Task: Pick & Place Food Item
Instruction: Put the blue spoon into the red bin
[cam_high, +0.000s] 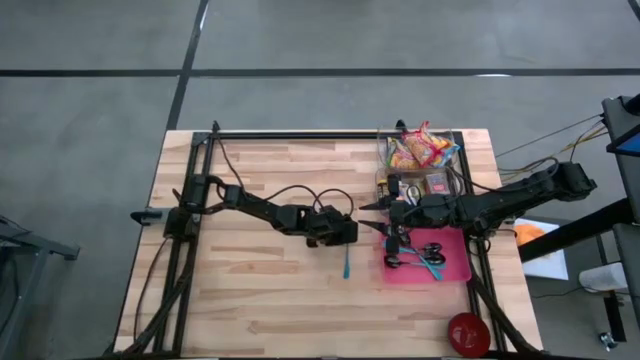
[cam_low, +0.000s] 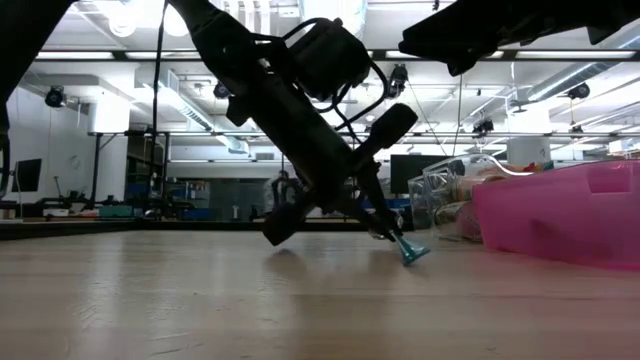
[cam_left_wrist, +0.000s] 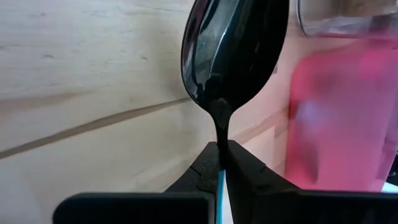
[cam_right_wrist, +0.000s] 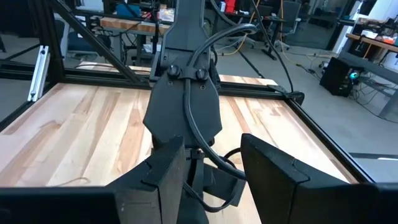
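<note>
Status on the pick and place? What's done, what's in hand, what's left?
Done: some utensils already lie in the pink tray.
In hand: the left hand is shut on a spoon, teal handle end touching the table, just left of the tray. The right hand hangs open and empty over the tray's far edge.
Left: the spoon isn't in the tray yet; snack packets remain in the clear bin.

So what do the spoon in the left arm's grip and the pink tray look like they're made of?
Spoon: the bowl is glossy, dark and mirror-like, probably polished metal or shiny plastic; the teal handle looks like plastic. Pink tray: translucent, smooth walls with light passing through, so likely moulded plastic.
</note>
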